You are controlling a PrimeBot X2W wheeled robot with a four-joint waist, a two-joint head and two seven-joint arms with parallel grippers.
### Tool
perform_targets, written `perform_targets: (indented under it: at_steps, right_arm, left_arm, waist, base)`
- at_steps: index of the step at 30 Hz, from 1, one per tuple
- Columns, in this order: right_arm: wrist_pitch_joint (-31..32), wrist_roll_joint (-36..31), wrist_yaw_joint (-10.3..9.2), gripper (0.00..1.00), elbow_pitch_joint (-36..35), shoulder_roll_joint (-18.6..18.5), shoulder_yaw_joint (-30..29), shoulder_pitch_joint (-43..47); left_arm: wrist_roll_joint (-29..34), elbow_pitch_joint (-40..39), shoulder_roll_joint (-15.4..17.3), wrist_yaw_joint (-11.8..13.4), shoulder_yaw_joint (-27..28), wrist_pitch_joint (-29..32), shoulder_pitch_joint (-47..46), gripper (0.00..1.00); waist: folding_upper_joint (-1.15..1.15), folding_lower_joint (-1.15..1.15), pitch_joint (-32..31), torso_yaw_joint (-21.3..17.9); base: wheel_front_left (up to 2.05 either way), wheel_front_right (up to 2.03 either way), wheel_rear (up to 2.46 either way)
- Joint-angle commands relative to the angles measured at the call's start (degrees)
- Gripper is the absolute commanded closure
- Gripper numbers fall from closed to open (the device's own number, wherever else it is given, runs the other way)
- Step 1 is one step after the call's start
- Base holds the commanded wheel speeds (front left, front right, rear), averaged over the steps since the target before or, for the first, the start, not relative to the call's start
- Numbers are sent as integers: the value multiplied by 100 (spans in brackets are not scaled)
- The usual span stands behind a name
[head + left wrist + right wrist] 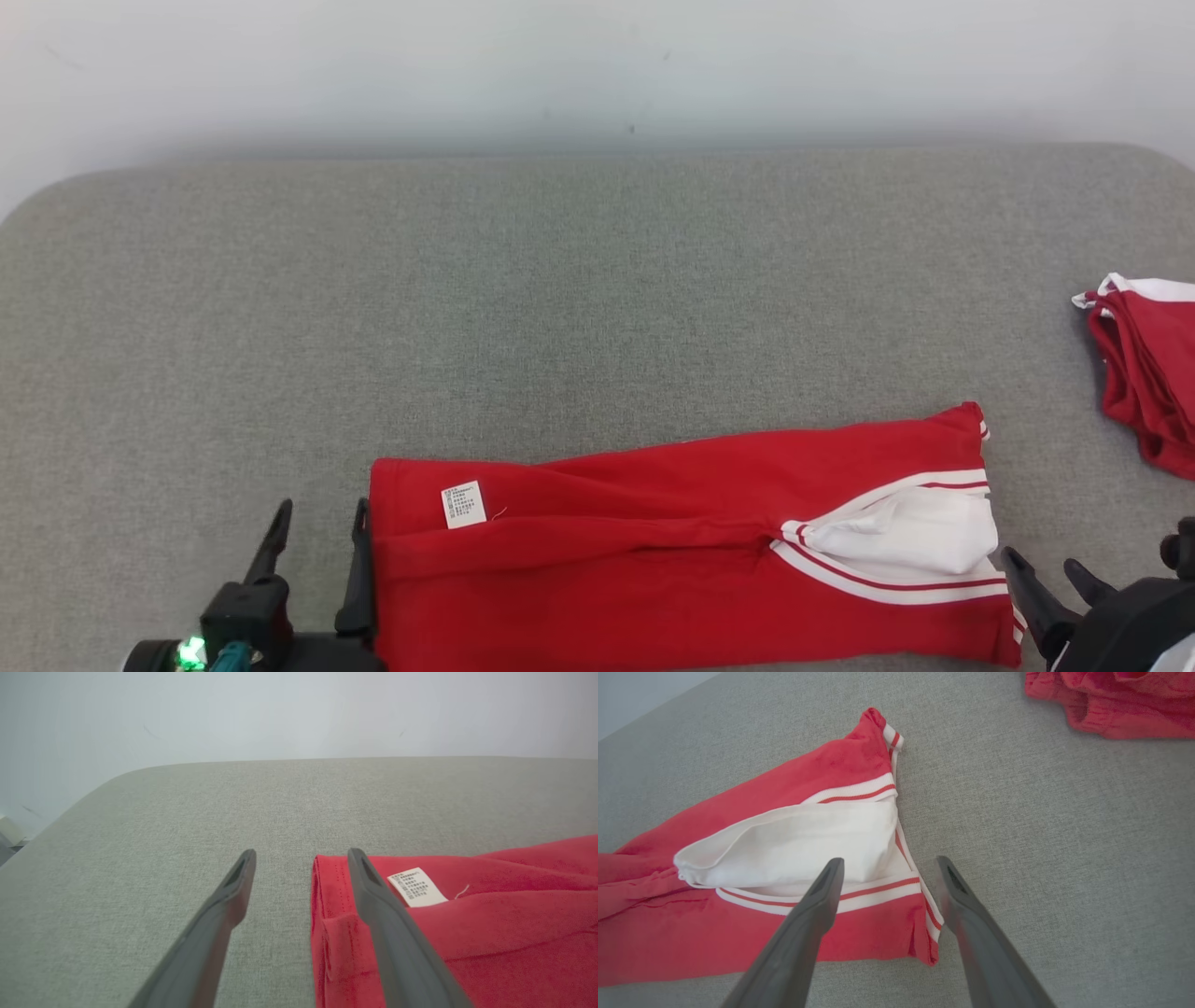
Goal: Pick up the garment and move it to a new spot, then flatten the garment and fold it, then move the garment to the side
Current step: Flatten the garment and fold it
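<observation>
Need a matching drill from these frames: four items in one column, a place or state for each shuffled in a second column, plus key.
Column 1
1. care label
2. white inner panel
3. second red garment
4. left pincer

Column 2
A. at the grey padded surface's right edge
B. open, fingers astride the spread garment's left edge
C. on top, near the spread garment's left end
D. at the spread garment's right end

Pairs: 1-C, 2-D, 3-A, 4-B

You have one long red folded garment with white striped trim (653, 551) near you, carrying one small white printed label (463, 505) at its left end. One heap of red-and-white cloth (1153, 373) sits at the right edge. One grey woven-fabric surface (560, 299) lies under both. You count two grippers, the left gripper (322, 511) and the right gripper (1041, 560), with two dark fingers each.
</observation>
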Motion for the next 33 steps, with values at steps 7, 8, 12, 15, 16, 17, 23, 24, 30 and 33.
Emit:
perform_targets:
  at_steps: [7,8,12,15,16,17,23,24,30,33]
  right_arm:
    - [-625,-149,-12,0,-145,233,-122,288]
    - [-791,-146,-12,0,-107,267,-96,315]
    - [-1339,-186,-12,0,48,307,61,366]
    - [-2072,-258,-12,0,261,319,257,406]
    - [-2323,-287,-12,0,344,325,379,439]
    - [-2620,-320,-12,0,440,328,448,441]
    - [-4226,-576,-12,0,1233,198,1111,405]
    - [-4367,-654,-12,0,1340,145,1185,386]
    - [-4832,-901,-12,0,1728,-36,1356,248]
    - [-4927,-963,-12,0,1803,-94,1311,194]
  left_arm:
    - [528,-1108,-391,-40,892,-14,615,0]
    - [558,-1230,-482,-90,1020,-14,707,0]
    - [683,-1584,-764,-285,1373,-14,928,0]
    - [823,-1816,-1031,-515,1684,-14,1106,0]
    - [863,-1844,-1093,-588,1765,-14,1156,0]
    - [928,-1868,-1155,-661,1844,-14,1208,0]
    - [1209,-1612,-1387,-1028,2144,-14,1489,0]
    - [1258,-1572,-1401,-1065,2172,-14,1509,0]
    - [1384,-1376,-1454,-1162,2249,-14,1578,0]
    - [1417,-1338,-1466,-1197,2273,-14,1578,0]
  waist:
    - [0,0,-284,95]
    - [0,0,-324,102]
    - [0,0,-418,108]
    - [0,0,-508,122]
    - [0,0,-540,123]
    - [0,0,-568,118]
    - [0,0,-769,31]
    - [0,0,-787,11]
    - [0,0,-841,-81]
    - [0,0,-851,-109]
  base:
    - [0,0,0]
    - [0,0,0]
    - [0,0,0]
    - [0,0,0]
    - [0,0,0]
    - [0,0,0]
    - [0,0,0]
    - [0,0,0]
    - [0,0,0]
    - [0,0,0]
